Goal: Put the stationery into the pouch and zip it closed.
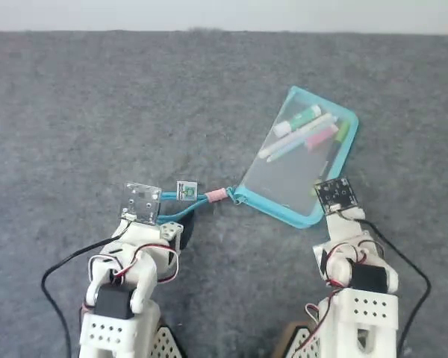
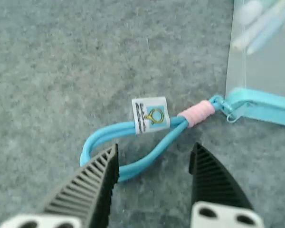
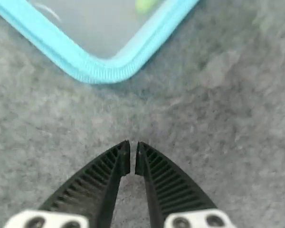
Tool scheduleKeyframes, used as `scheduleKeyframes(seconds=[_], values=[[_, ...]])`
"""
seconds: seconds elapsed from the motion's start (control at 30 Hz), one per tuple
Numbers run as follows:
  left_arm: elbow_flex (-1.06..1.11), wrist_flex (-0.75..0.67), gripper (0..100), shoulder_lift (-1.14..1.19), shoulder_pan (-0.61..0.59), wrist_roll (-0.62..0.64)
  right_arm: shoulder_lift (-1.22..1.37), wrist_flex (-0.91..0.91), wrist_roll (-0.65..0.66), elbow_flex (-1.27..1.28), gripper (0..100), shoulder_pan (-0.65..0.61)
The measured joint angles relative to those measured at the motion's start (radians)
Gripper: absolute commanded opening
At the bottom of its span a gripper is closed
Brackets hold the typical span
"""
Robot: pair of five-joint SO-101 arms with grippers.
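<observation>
A clear pouch [image 1: 295, 168] with a turquoise zip edge lies on the grey cloth, with several pens and markers [image 1: 306, 130] inside it. A turquoise cord loop [image 2: 128, 147] with a white tag [image 2: 151, 115] and a pink sleeve [image 2: 196, 114] hangs off the zip pull [image 2: 223, 105] at the pouch's corner. My left gripper [image 2: 154, 159] is open just above the loop, one finger on either side of its strands. My right gripper [image 3: 132, 156] is shut on nothing, hovering over bare cloth a little short of the pouch's near corner [image 3: 104, 71].
Grey felt cloth [image 1: 97, 112] covers the whole table, with open room to the left and behind the pouch. Black cables [image 1: 60, 272] trail from the camera boards at both wrists toward the front edge.
</observation>
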Motion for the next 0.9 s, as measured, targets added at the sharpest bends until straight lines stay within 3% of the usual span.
scheduleKeyframes(seconds=[0.33, 0.5, 0.67, 0.9], values=[[0.000, 0.106, 23, 0.000, 0.000, 0.000, -0.003, -0.063, 0.000, 0.077, 3.0, 0.002], [0.000, 0.106, 23, 0.000, 0.000, 0.000, -0.021, -0.063, -0.021, 0.077, 2.9, 0.080], [0.000, 0.106, 23, 0.000, 0.000, 0.000, -0.143, -0.017, -0.121, 0.077, 3.2, 0.132], [0.000, 0.106, 23, 0.000, 0.000, 0.000, -0.404, 0.077, -0.138, 0.147, 3.3, 0.137]])
